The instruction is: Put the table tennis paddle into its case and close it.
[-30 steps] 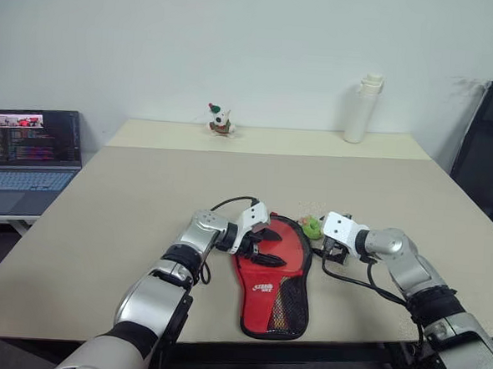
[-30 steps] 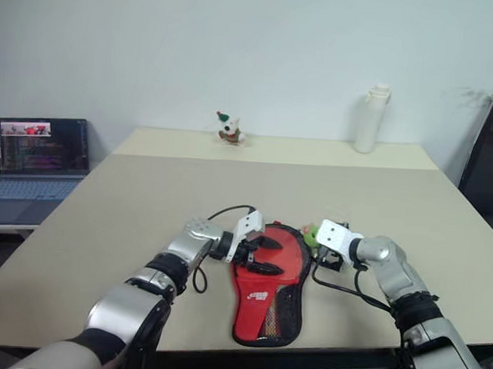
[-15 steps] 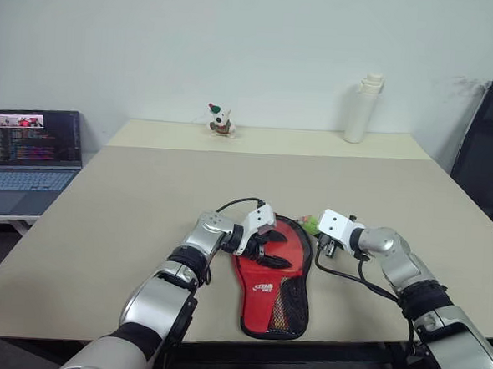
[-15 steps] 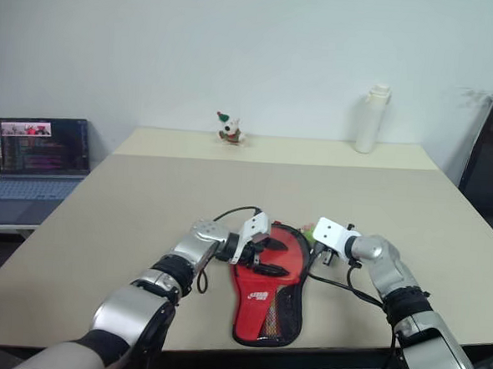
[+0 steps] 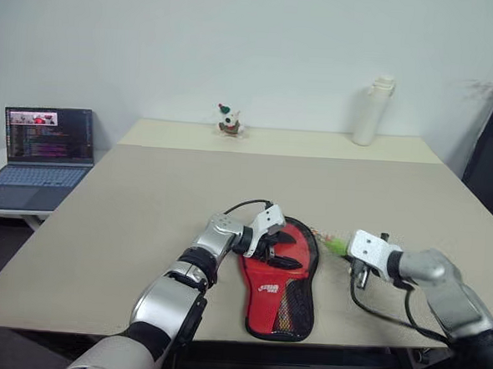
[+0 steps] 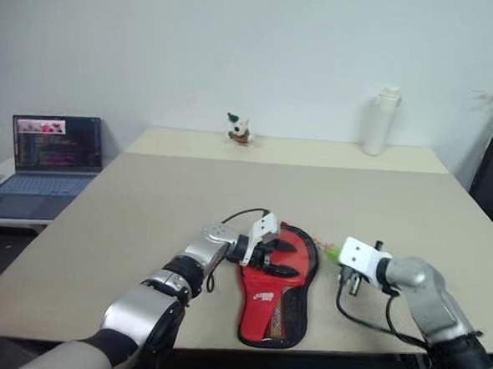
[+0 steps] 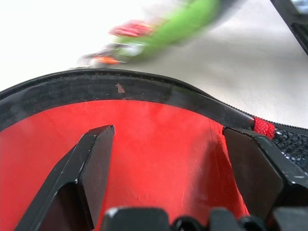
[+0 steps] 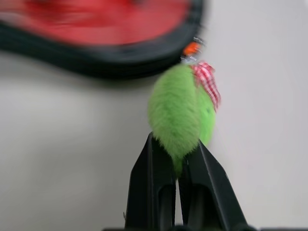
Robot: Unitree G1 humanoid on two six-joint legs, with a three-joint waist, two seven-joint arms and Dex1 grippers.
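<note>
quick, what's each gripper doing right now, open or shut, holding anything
Left gripper: open, fingers spread over the red face of the case, holding nothing.
Right gripper: shut on the fuzzy green charm beside the case's edge.

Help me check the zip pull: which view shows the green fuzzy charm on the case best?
The right wrist view: the green fuzzy charm is large there, pinched by the right gripper beside the case rim. The left wrist view shows a green streak; the head views show a small speck.
</note>
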